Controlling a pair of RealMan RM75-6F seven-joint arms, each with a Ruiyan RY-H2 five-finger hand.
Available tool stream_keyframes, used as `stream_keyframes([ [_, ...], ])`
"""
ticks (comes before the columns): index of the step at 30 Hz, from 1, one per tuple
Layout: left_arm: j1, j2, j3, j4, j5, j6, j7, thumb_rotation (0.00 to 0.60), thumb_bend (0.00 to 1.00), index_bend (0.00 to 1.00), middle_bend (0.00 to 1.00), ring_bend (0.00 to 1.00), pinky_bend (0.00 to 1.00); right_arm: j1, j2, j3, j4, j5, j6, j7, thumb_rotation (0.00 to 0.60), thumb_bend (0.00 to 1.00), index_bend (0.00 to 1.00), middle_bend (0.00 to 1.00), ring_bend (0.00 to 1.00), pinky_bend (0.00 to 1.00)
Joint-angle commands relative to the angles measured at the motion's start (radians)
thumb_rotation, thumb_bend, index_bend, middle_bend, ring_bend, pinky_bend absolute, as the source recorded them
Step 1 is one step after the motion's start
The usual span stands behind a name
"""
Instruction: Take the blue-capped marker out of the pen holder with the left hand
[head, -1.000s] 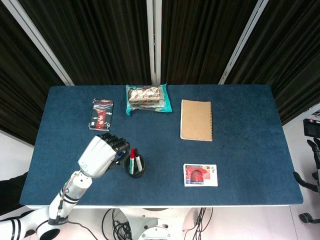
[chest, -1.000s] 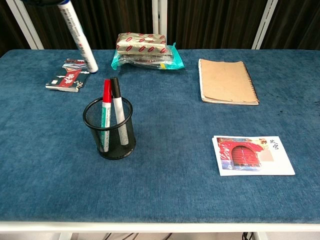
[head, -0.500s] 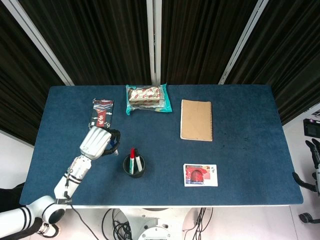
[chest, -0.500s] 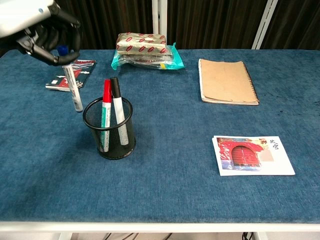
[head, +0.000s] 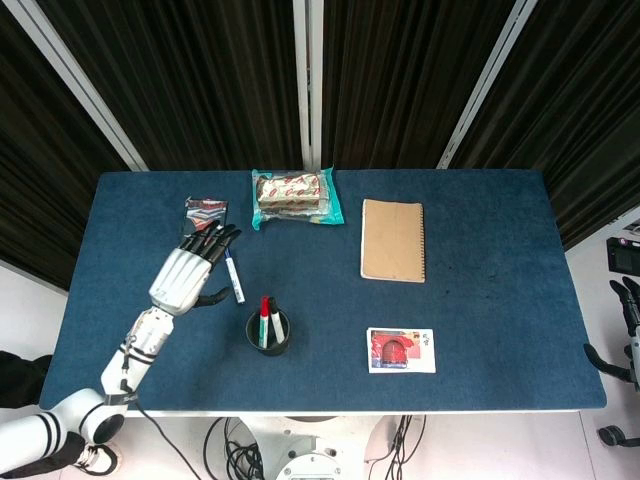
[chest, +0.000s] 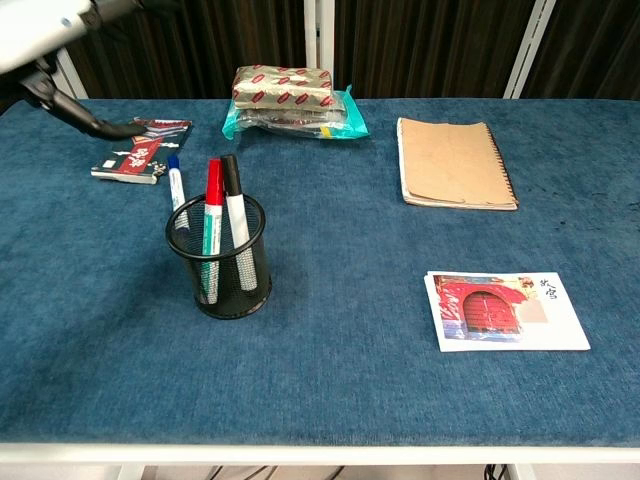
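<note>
Lying flat on the blue worktop, the blue-capped white marker rests beside the released, spread left hand, outside the black mesh pen holder.

The left arm reaches in from 7 o'clock; its left hand hovers flat, palm down, fingers straight and spread toward 1 o'clock, holding nothing.

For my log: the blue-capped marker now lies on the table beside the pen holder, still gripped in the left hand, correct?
Not quite. The blue-capped marker does lie beside the pen holder, but the left hand is open and no longer grips it, as the head view shows.
</note>
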Motion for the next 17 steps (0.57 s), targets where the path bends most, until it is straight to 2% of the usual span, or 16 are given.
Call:
stream_keyframes([
  [1, 0.056, 0.088, 0.012, -0.080, 0.001, 0.065, 0.101, 0.600, 0.21, 0.04, 0.04, 0.00, 0.17, -0.002, -0.001, 0.002, -0.006, -0.004, 0.009, -0.004, 0.600, 0.19, 0.00, 0.00, 0.00, 0.00],
  [4, 0.117, 0.167, 0.048, -0.142, -0.009, 0.105, 0.159, 0.600, 0.21, 0.06, 0.04, 0.00, 0.14, -0.003, -0.007, 0.005, -0.011, -0.010, 0.022, -0.005, 0.600, 0.19, 0.00, 0.00, 0.00, 0.00],
  [8, 0.216, 0.231, 0.111, -0.154, -0.015, 0.178, 0.194, 0.600, 0.21, 0.06, 0.04, 0.00, 0.10, -0.008, -0.025, 0.007, -0.005, -0.031, 0.051, -0.010, 0.600, 0.19, 0.00, 0.00, 0.00, 0.00],
  [12, 0.312, 0.238, 0.165, -0.110, -0.027, 0.241, 0.135, 0.600, 0.21, 0.06, 0.04, 0.00, 0.08, -0.012, -0.041, 0.001, -0.007, -0.041, 0.061, -0.025, 0.600, 0.19, 0.00, 0.00, 0.00, 0.00],
  [17, 0.379, 0.262, 0.209, -0.090, -0.045, 0.246, 0.062, 0.600, 0.21, 0.06, 0.00, 0.00, 0.06, -0.013, -0.066, -0.002, 0.002, -0.070, 0.085, -0.042, 0.600, 0.19, 0.00, 0.00, 0.00, 0.00],
])
